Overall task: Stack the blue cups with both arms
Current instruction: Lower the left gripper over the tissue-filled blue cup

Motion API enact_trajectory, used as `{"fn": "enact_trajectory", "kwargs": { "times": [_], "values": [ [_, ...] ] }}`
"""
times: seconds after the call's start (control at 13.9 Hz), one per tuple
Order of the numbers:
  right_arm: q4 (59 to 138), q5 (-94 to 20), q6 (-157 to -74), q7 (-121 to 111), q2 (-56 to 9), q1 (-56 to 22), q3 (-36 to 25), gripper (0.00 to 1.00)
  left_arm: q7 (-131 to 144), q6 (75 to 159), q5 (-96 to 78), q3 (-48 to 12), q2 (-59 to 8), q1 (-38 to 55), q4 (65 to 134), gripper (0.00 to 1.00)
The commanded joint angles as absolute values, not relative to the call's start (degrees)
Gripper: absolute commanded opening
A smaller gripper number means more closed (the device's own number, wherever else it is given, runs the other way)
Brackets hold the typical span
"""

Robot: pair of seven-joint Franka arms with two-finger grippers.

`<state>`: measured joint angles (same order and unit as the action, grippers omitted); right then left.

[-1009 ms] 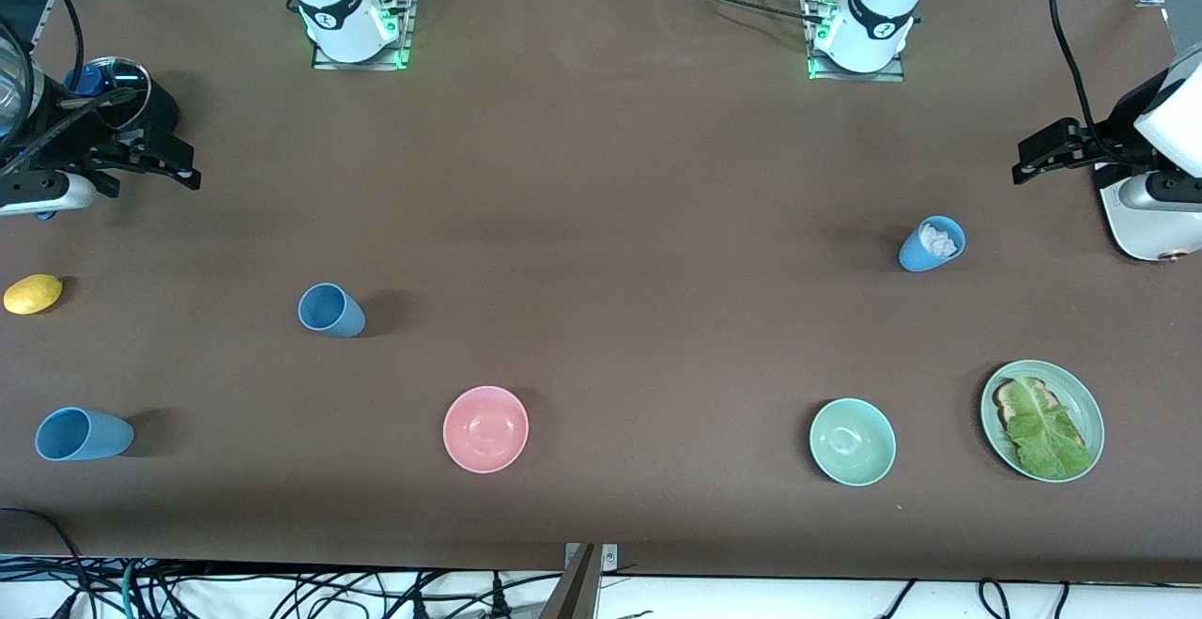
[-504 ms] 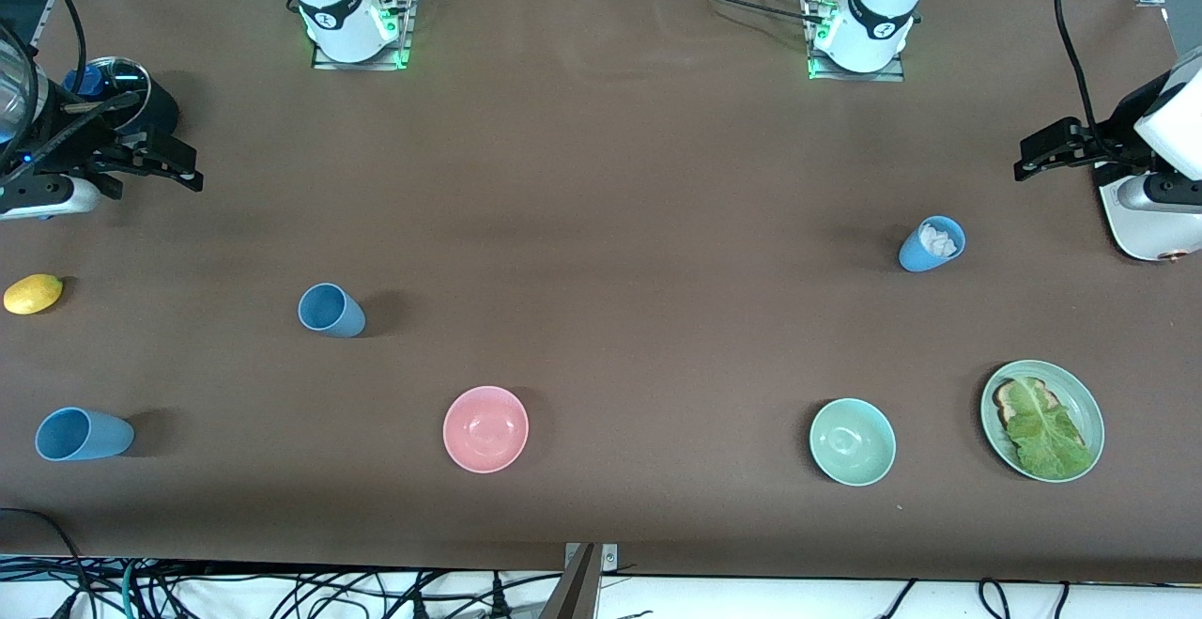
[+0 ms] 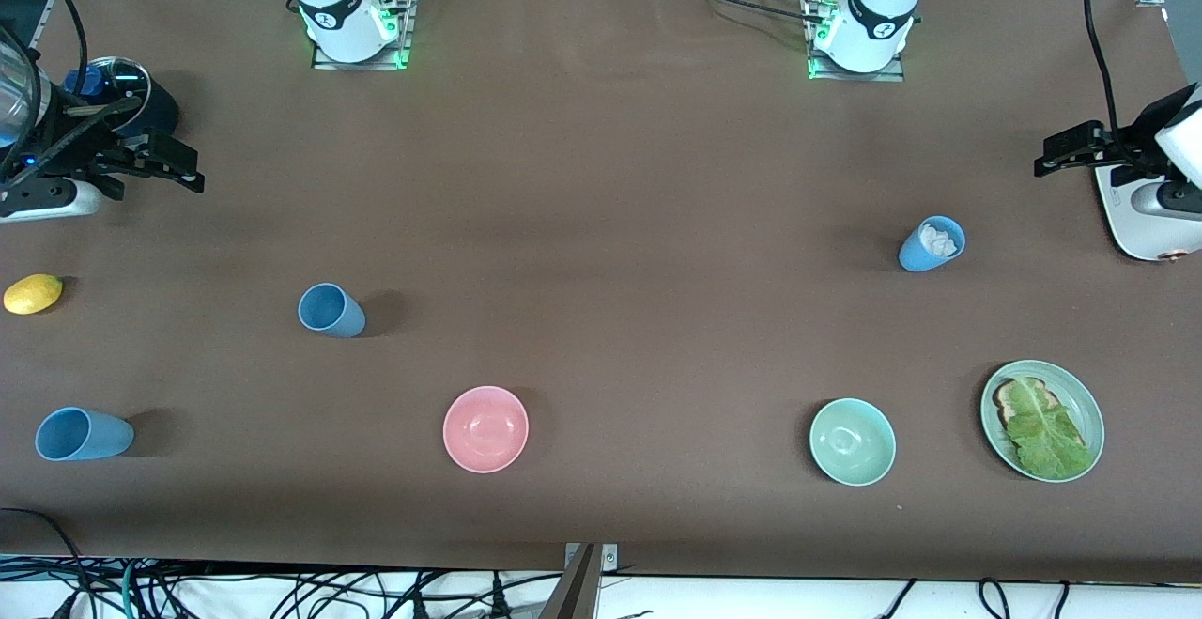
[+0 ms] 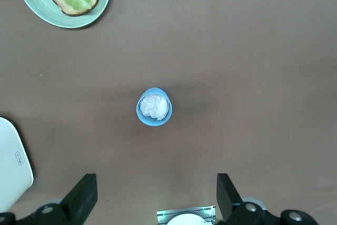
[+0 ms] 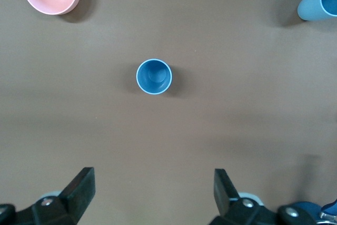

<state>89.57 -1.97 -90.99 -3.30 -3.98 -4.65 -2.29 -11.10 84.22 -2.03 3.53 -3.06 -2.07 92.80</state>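
Black fingers stand spread wide with nothing between them on both tools. I read the left gripper [image 3: 1059,151] up in the air at the left arm's end of the table, over the edge of a white appliance [image 3: 1148,220]. The right gripper [image 3: 180,168] hangs over the table at the right arm's end, beside a dark round glass-topped container [image 3: 120,91].

Cups: all three upright and apart, none stacked. The blue cup with white filling [image 3: 932,243] sits near the left arm's end, a crumpled white wad inside. The empty blue cup [image 3: 331,309] sits toward the right arm's end. The corner blue cup [image 3: 83,434], also empty, is nearer to the front camera.

Pink bowl [image 3: 485,428]: empty. Mint-green bowl [image 3: 852,441]: empty. Green plate [image 3: 1089,403]: toast topped with a lettuce leaf. A lemon [image 3: 32,293] lies at the table's edge.
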Motion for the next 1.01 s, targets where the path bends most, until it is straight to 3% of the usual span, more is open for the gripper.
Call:
{"fn": "enact_trajectory", "kwargs": {
  "times": [0.0, 0.14, 0.5, 0.94],
  "values": [
    [89.12, -1.41, -90.26, -3.78, -4.13, -4.66, -2.37, 1.00, -13.79, 92.33, -1.07, 3.52, 3.66, -2.11, 104.18, 1.00],
    [89.12, -1.41, -90.26, -3.60, -4.13, -4.66, -2.37, 1.00, -15.72, 99.99, 0.00, 3.69, 6.59, -2.11, 111.77, 1.00],
    [89.03, -1.41, -90.26, -3.60, -4.31, -4.75, -2.37, 1.00, -23.90, 108.79, -0.53, 9.04, 6.59, -1.93, 118.81, 1.00],
    [89.03, -1.32, -90.26, -3.60, -4.31, -4.83, -2.37, 1.00, -24.08, 119.87, -0.53, 9.84, 6.68, -1.67, 127.17, 1.00]
  ]
}}
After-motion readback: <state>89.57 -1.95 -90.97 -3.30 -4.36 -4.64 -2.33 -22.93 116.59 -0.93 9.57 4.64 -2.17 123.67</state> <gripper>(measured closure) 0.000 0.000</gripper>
